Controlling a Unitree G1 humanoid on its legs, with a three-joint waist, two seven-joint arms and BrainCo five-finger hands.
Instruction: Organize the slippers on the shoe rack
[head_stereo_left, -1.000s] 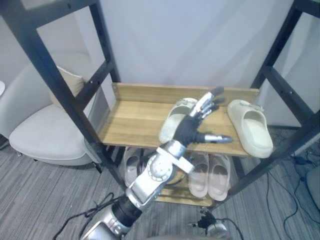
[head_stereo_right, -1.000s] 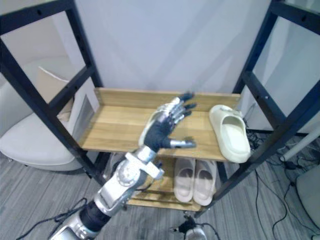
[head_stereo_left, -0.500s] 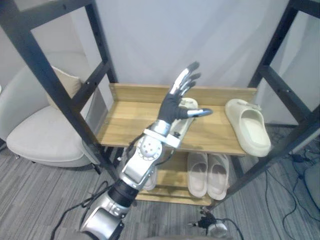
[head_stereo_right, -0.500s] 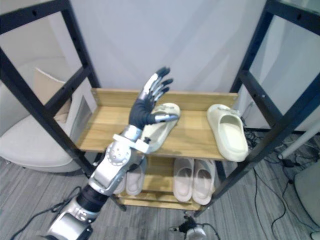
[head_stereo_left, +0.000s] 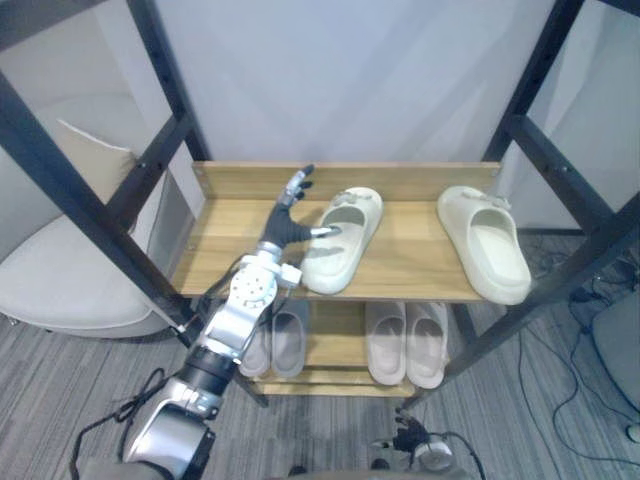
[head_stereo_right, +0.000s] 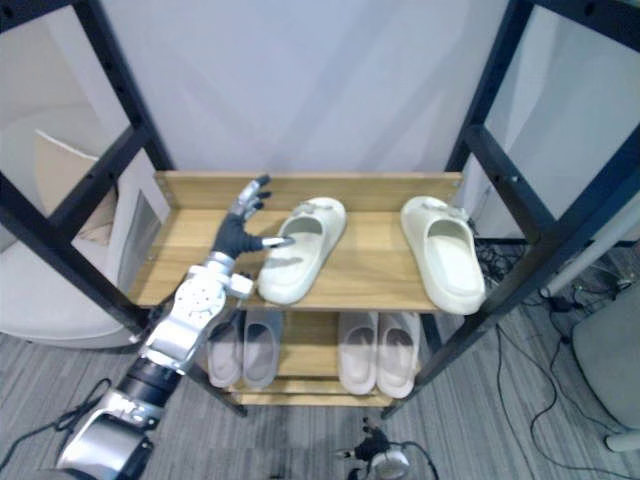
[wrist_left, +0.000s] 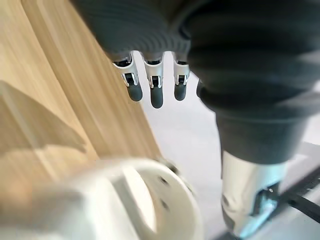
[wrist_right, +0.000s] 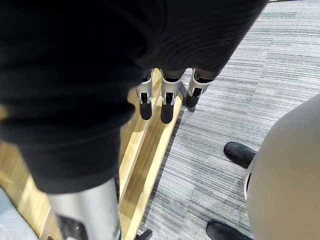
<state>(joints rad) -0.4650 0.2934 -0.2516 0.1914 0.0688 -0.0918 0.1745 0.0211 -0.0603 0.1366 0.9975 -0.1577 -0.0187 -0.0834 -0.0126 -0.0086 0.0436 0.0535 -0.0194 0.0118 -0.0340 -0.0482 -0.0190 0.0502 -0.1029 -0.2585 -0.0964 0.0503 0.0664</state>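
Two cream slippers lie on the wooden upper shelf (head_stereo_left: 225, 250) of the black-framed shoe rack. The left slipper (head_stereo_left: 340, 240) lies slanted, its heel toward the front edge. The right slipper (head_stereo_left: 485, 245) lies near the shelf's right end, heel over the front edge. My left hand (head_stereo_left: 285, 222) is just left of the slanted slipper, fingers straight and pointing at the back wall, thumb stretched over the slipper's opening. The left wrist view shows its fingers (wrist_left: 152, 90) straight above the slipper (wrist_left: 125, 200). My right hand (wrist_right: 165, 100) hangs beside a wooden board with fingers relaxed and holds nothing.
On the lower shelf stand a grey pair of slippers (head_stereo_left: 275, 340) and a pale pink pair (head_stereo_left: 405, 340). Black rack posts (head_stereo_left: 70, 190) rise on both sides. A white chair (head_stereo_left: 60, 280) stands to the left. My black feet (wrist_right: 240, 152) are on the grey carpet.
My left hand has come down from above the shelf to the left side of the slanted slipper. The camera has shifted too. Both slippers lie as before.
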